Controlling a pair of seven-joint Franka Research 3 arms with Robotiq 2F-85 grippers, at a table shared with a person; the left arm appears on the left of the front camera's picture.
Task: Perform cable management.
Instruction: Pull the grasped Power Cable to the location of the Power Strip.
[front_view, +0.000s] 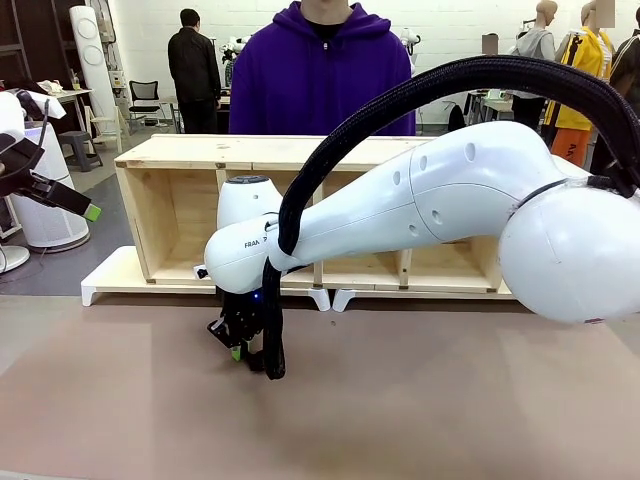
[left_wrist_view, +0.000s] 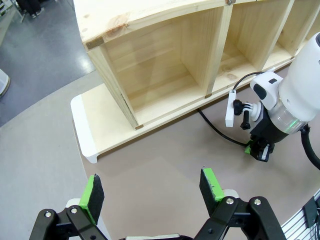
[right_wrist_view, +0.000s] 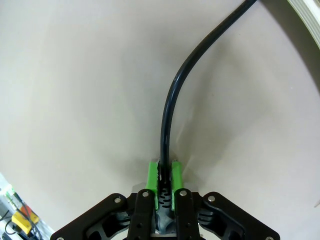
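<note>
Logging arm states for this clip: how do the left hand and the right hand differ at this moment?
The left hand stands open with nothing between its pads; the right hand is shut on the black cable. The left hand hangs high above the table, off the end of the wooden shelf; the right hand sits low at the table in front of the shelf. Both are black with green pads.
</note>
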